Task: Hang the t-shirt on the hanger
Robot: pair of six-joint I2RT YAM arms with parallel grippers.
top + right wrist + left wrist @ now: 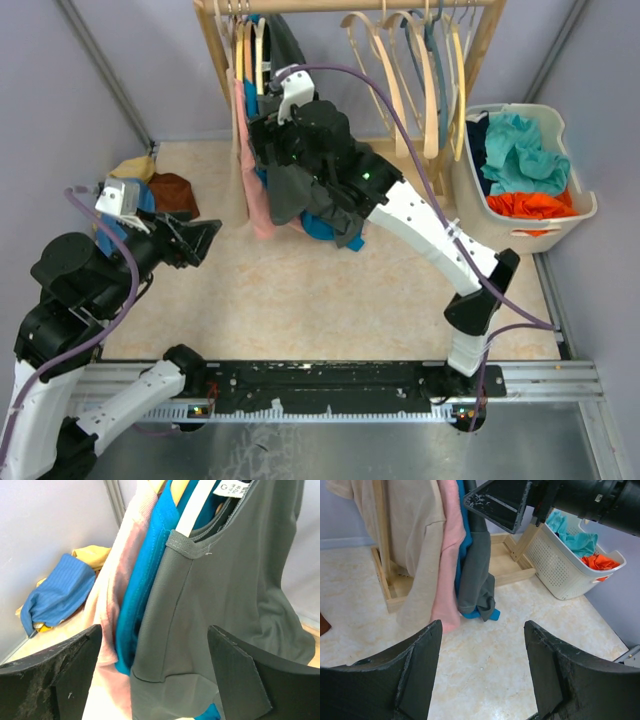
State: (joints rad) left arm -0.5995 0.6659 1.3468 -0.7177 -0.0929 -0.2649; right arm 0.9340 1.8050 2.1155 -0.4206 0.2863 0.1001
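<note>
The right gripper [155, 650] stands spread wide, pinching nothing. The t-shirt [225, 605] hangs straight ahead of its fingers, collar above them, with the hanger [191, 514] running through the neck. A teal shirt [145, 580] and a pink garment [112, 605] hang just left of it. The left gripper [482, 630] is also spread and empty, the t-shirt well ahead of it on the rack [380, 540], a basket [555, 570] ahead to its right.
</note>
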